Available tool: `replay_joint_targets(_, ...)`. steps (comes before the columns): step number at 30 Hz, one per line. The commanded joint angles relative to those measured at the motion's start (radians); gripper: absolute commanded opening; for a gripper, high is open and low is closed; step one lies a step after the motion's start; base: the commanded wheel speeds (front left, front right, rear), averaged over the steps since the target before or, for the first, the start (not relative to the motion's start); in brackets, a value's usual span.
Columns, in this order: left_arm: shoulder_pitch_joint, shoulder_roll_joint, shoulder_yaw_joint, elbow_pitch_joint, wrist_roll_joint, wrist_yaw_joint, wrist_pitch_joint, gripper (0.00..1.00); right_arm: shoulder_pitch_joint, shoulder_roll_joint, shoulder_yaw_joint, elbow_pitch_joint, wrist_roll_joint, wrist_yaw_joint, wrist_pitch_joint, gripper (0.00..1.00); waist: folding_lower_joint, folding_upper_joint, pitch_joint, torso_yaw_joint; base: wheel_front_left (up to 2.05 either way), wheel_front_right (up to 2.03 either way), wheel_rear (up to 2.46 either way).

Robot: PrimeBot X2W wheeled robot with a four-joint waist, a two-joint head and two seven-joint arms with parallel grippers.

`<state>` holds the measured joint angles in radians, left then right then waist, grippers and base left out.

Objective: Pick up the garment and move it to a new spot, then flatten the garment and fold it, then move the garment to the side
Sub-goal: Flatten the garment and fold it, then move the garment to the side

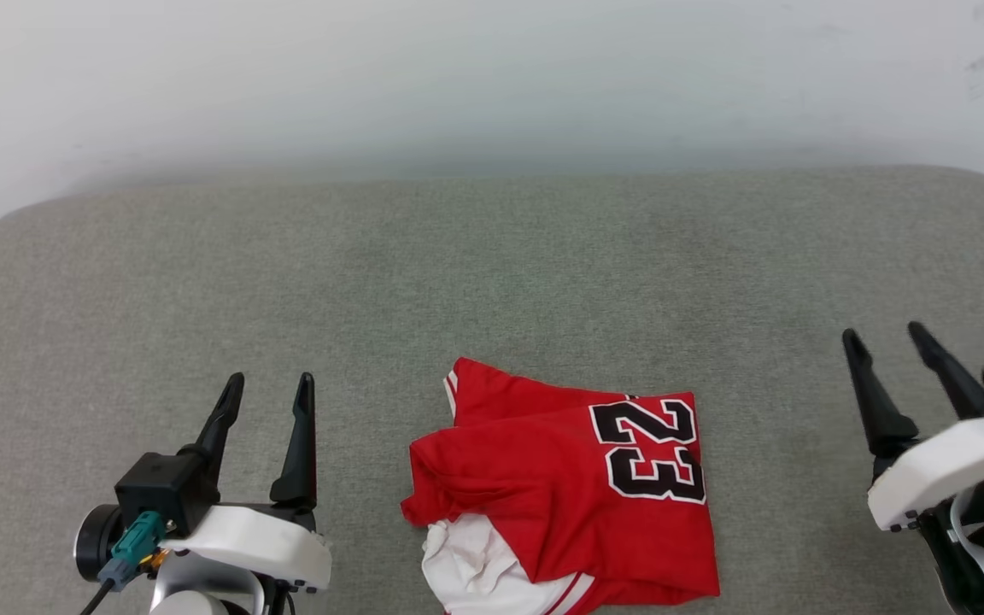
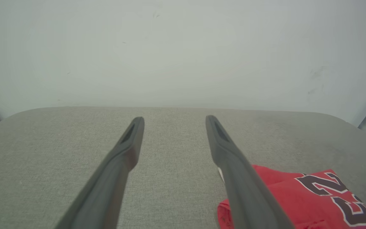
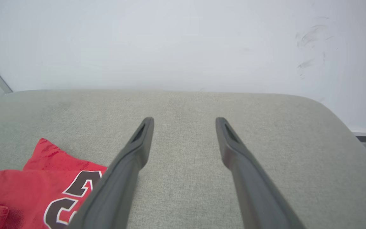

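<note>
Red basketball T-shirt [image 1: 560,487] lies rumpled, half doubled over, at the near middle of a grey fabric tabletop [image 1: 492,273], between the left gripper [image 1: 271,382] and right gripper [image 1: 885,333], both empty with fingers apart, so lifting, flattening, folding and setting aside seemingly all lie ahead.

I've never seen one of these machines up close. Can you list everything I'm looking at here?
shirt: one, red with black "23" and a white sleeve, loosely folded and rumpled at the front middle of the surface.
padded surface: one, grey-green, under the shirt.
wall: one, white, behind the surface.
left hand: one, dark, open, left of the shirt, not touching it.
right hand: one, dark, open, right of the shirt, not touching it.
</note>
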<state>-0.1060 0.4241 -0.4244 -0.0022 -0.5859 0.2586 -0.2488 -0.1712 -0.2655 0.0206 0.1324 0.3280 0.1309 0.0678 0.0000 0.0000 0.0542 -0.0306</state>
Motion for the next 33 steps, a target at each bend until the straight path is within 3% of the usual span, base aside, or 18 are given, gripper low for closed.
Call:
replay_joint_targets(1, 0.012, 0.0, 0.005, 0.0, -0.004, 0.005, -0.004, 1.0, 0.022, 0.019, -0.021, -0.038, -0.021, 0.0, -0.024, 1.0, 0.0, 0.0, -0.006, -0.007, 0.0, 0.0, 0.0)
replay_joint_targets(8, 0.053, 0.004, 0.024, -0.001, 0.0, 0.015, -0.01, 1.0, 0.14, 0.116, -0.063, -0.199, -0.1, 0.0, -0.064, 1.0, 0.0, 0.0, -0.032, -0.022, 0.0, 0.0, 0.0)
replay_joint_targets(15, 0.093, 0.005, 0.029, -0.007, 0.007, 0.03, -0.012, 1.0, 0.233, 0.15, -0.055, -0.281, -0.135, 0.0, -0.033, 1.0, 0.0, 0.0, -0.055, -0.028, 0.0, 0.0, 0.0)
replay_joint_targets(26, 0.085, 0.008, 0.037, -0.015, 0.012, 0.031, -0.014, 1.0, 0.237, 0.169, -0.059, -0.322, -0.153, 0.0, 0.002, 1.0, 0.0, 0.0, -0.041, -0.027, 0.0, 0.0, 0.0)
replay_joint_targets(33, 0.08, -0.002, 0.056, -0.016, 0.01, 0.042, -0.016, 1.0, 0.236, 0.181, -0.124, -0.291, -0.039, 0.0, 0.083, 1.0, 0.0, 0.0, -0.029, -0.018, 0.0, 0.0, 0.0)
